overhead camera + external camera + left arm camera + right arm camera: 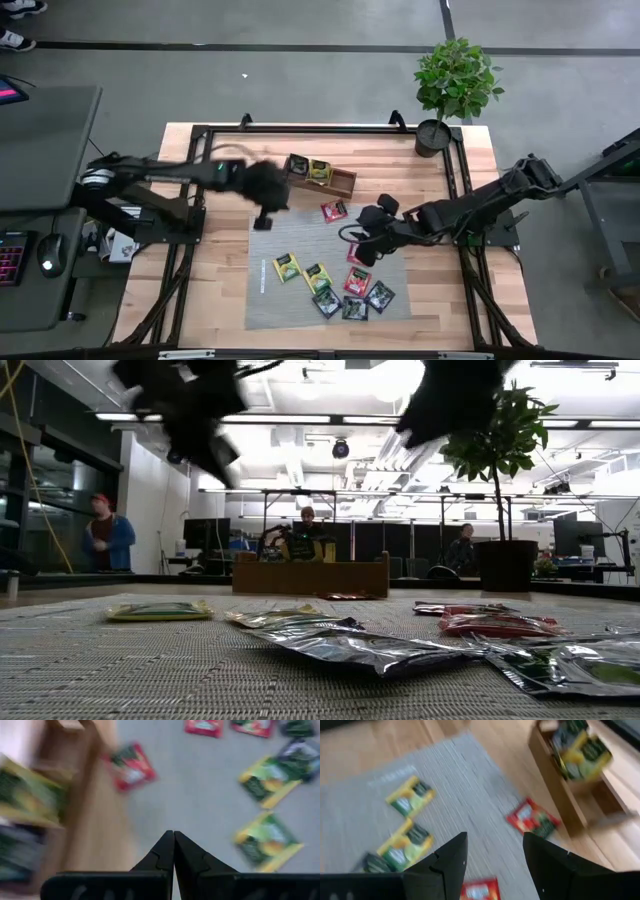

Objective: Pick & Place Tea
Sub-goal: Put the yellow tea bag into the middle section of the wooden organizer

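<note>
The left end effector (263, 222) hangs above the far-left part of the grey mat (268, 305), close to the mat's far edge, and its two fingers (165, 851) are pressed together with nothing between them. Just beyond it stands the wooden tray (343, 182) on the bare wood of the surface (200, 280); a black sachet (296, 164) and a yellow-green sachet (319, 171) already lie in the tray's compartments on the side nearer to this end effector. A red sachet (333, 210) lies to its right, near the mat's far edge and just before the tray. Below and around this end effector the mat is bare, so there is free room here on all sides.

The right end effector (368, 232) hangs over the right half of the mat with its fingers (449, 857) well apart, and it holds nothing. Another red sachet (355, 254) lies just at its near side, partly under the arm. Nearer to the mat's front edge is the main group of tea: a yellow-green sachet (286, 267), a second yellow-green one (317, 276), a red one (357, 282) and dark ones (380, 296) close together, some touching. Between the two end effectors the mat stays open except for the first red sachet. A potted plant (456, 80) stands at the far right corner of the surface, well apart from both arms.
</note>
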`<state>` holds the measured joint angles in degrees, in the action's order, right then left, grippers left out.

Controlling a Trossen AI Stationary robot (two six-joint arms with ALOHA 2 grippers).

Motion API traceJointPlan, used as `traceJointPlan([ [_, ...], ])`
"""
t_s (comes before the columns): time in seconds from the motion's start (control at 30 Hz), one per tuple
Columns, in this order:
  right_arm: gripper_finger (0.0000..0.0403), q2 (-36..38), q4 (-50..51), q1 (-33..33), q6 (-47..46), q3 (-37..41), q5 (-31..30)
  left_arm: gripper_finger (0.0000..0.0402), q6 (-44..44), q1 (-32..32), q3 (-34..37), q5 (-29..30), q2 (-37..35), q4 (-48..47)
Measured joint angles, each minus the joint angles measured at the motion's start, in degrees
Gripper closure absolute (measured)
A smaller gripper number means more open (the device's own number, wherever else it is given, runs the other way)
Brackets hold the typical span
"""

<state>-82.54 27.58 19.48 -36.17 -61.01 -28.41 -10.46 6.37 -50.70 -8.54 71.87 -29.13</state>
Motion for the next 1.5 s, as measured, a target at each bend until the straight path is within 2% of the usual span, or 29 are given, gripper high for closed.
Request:
traceJointPlan([
  [0.07,0.0214,0.0,-3.89,-0.93,2.85,0.0,1.25,0.0401,8.05,-3.85,6.56,0.25,-3.0,6.65],
  [0.17,0.0214,0.0,-8.6,-2.71,7.49,0.0,5.33,0.0401,17.19,-9.89,12.17,3.39,-4.36,13.9],
  [0.37,0.0225,-1.58,-15.86,-4.59,11.65,-0.02,10.05,0.0401,26.1,-21.48,14.23,11.14,-3.27,16.11],
  [0.47,0.0256,-4.45,-19.9,-4.34,12.11,-0.02,13.5,0.0401,28.78,-25.7,14.32,15.03,-2.24,15.06],
  [0.63,0.0341,-10.22,-24.58,-2.98,9.21,0.0,15.55,0.0401,32.14,-30.46,14.3,18.48,-2.27,13.12],
  [0.7,0.038,-12.03,-27.72,-2.4,9.21,0.0,15.66,0.0401,32.36,-31.57,14.29,18.57,-2.27,12.98],
  [0.77,0.0395,-13.73,-30.9,-1.93,9.51,-0.02,16.09,0.0401,33.0,-32.48,14.29,18.88,-2.27,12.1],
  [0.97,0.04,-19.9,-27.93,-1.75,13.56,-6.68,19.36,0.0401,36.19,-33.02,14.4,22.69,-2.27,8.84],
  [1.23,0.0401,-32.25,-19.44,-4.23,19.58,-20.69,27.11,0.0402,36.48,-33.05,14.87,22.89,-2.25,9.23],
  [1.5,0.0402,-38.19,-19.43,-6.05,21.66,-23.04,30.97,0.0401,40.09,-33.02,14.91,24.41,-1.77,9.65],
])
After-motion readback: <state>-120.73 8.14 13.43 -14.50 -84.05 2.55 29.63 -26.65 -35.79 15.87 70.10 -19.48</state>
